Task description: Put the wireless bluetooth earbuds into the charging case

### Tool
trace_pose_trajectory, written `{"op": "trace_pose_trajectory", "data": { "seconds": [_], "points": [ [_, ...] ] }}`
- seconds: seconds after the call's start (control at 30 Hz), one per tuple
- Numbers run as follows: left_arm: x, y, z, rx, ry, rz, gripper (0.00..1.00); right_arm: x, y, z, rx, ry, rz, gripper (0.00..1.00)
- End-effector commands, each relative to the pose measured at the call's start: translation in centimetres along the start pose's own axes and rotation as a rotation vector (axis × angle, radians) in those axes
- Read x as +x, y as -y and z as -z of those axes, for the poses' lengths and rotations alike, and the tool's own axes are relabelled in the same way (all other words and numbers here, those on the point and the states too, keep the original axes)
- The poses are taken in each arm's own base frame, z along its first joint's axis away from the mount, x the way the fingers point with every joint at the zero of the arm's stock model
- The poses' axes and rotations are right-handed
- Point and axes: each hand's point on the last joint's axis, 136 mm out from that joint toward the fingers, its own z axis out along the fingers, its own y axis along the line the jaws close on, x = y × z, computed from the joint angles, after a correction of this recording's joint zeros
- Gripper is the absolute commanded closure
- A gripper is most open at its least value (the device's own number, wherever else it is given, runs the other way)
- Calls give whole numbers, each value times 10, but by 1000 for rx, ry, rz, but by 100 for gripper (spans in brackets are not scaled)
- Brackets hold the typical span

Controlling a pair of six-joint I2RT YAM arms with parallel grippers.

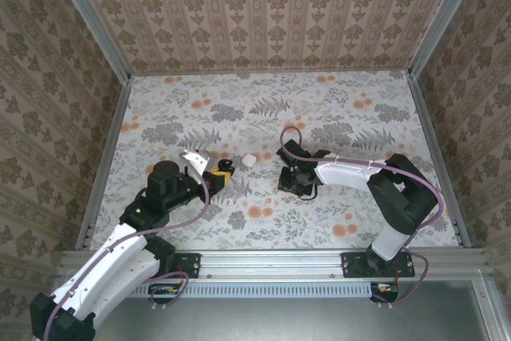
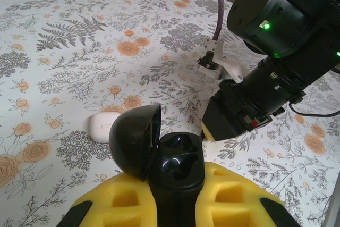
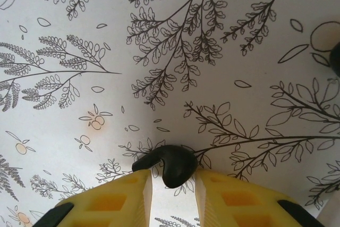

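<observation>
My left gripper point(image 2: 175, 187) is shut on a black charging case point(image 2: 180, 155), held upright between its yellow pads with the lid point(image 2: 133, 139) swung open to the left and two dark wells showing. In the top view that gripper point(image 1: 222, 172) sits left of centre. A black earbud point(image 3: 178, 164) lies on the patterned table at the tips of my right gripper point(image 3: 172, 184). Its body touches the right pad and a sliver of table shows between it and the left pad. The jaws stand a little apart. The right gripper point(image 1: 297, 185) points down at the table centre.
A small white rounded box point(image 2: 103, 126) lies on the table just beyond the held case, also visible from above point(image 1: 249, 160). The right arm's black wrist point(image 2: 276, 25) hangs close in front of the left gripper. A dark shape point(image 3: 336, 59) sits at the right wrist view's edge. Aluminium rails point(image 1: 108, 149) border the table.
</observation>
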Motion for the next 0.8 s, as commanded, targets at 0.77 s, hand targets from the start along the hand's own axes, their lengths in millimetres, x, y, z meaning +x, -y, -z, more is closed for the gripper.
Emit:
{"op": "trace_pose_trajectory", "data": {
  "seconds": [0.77],
  "points": [
    [0,0,-1,0,-2,-15,100,-35,0,-2,51,63,33,74]
  ]
}}
